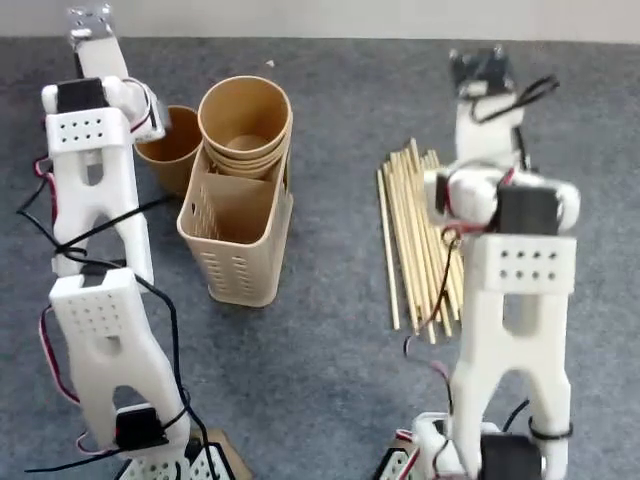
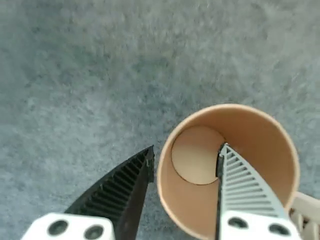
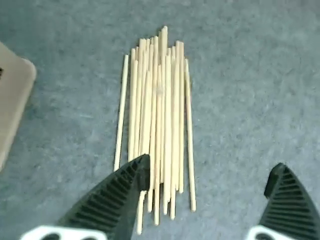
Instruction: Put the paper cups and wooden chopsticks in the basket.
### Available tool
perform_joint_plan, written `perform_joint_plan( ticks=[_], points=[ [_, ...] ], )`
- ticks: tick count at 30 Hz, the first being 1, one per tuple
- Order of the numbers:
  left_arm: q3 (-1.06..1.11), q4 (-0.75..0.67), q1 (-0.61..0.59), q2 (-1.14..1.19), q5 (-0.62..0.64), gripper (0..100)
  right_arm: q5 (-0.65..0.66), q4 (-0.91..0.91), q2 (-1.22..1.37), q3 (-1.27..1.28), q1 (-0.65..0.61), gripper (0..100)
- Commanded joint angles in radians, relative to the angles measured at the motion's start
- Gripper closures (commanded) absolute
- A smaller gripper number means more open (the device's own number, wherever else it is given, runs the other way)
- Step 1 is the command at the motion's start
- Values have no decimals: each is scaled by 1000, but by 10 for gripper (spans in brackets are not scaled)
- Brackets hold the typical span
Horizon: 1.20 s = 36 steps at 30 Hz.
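Observation:
A loose brown paper cup point(image 1: 172, 148) stands upright on the grey carpet, just left of the beige basket point(image 1: 240, 265). My left gripper point(image 2: 186, 149) is open and straddles the wall of this cup point(image 2: 250, 135), one finger inside and one outside. Several more paper cups point(image 1: 245, 125) sit stacked in the basket's far compartment. A bundle of wooden chopsticks point(image 1: 420, 235) lies flat to the right of the basket. Above the near ends of the chopsticks point(image 3: 157, 110), my right gripper point(image 3: 211, 162) hangs open and holds nothing.
The basket's near compartment point(image 1: 240, 205) holds nothing. A corner of the basket point(image 3: 12, 100) appears in the right wrist view, apart from the chopsticks. Bare carpet point(image 1: 330, 350) lies between the arms in front of the basket.

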Motion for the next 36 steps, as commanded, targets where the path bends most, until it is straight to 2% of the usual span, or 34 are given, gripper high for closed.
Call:
perform_joint_plan(
  ticks=[1,4,7,13,18,21,24,32,36],
  points=[
    [-10,5,-8,16,8,776,28,-131,-108,246,15,642],
    [-10,8,-7,59,8,822,28,-193,-125,383,41,642],
    [-10,6,-8,87,-8,996,28,-225,-133,452,67,642],
    [-44,28,-21,90,-48,995,29,-231,-134,475,117,642],
    [-335,172,-56,48,-49,996,29,-255,-134,555,111,642],
    [-561,285,-44,1,-114,996,21,-343,-134,657,110,642],
    [-728,371,-1,-74,-121,996,18,-452,-134,774,110,642],
    [-647,377,108,-456,-120,996,-89,-694,-134,972,110,642],
    [-545,377,229,-608,-120,996,-92,-746,-134,1006,110,642]
  ],
)
